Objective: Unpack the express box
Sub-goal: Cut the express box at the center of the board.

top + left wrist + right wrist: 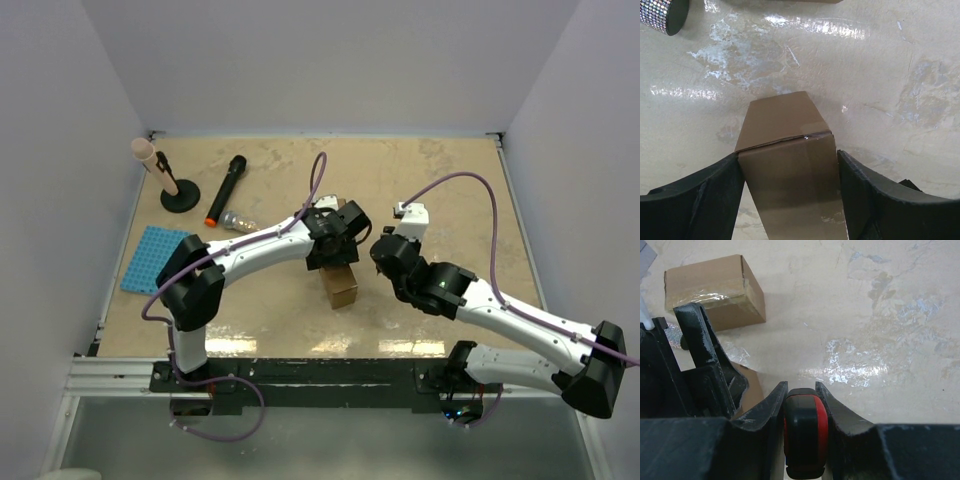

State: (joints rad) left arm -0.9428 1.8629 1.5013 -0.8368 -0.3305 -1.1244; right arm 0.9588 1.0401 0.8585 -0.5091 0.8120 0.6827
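The express box (785,175) is a brown cardboard carton with clear tape, standing on the table. My left gripper (789,156) comes down over it, and its black fingers (715,185) are closed against the box's two side faces. From above, the left gripper (330,243) covers most of that box. My right gripper (386,252) hovers just to the right of it. In the right wrist view the right gripper (801,388) is shut on a black-and-red tool (805,432), held above the bare table.
A second taped cardboard box (340,287) sits just behind the left gripper, also visible as a box (715,290). At the back left are a black microphone (226,188), a glittery object (236,220), a stand with a pink tip (172,185) and a blue mat (155,258).
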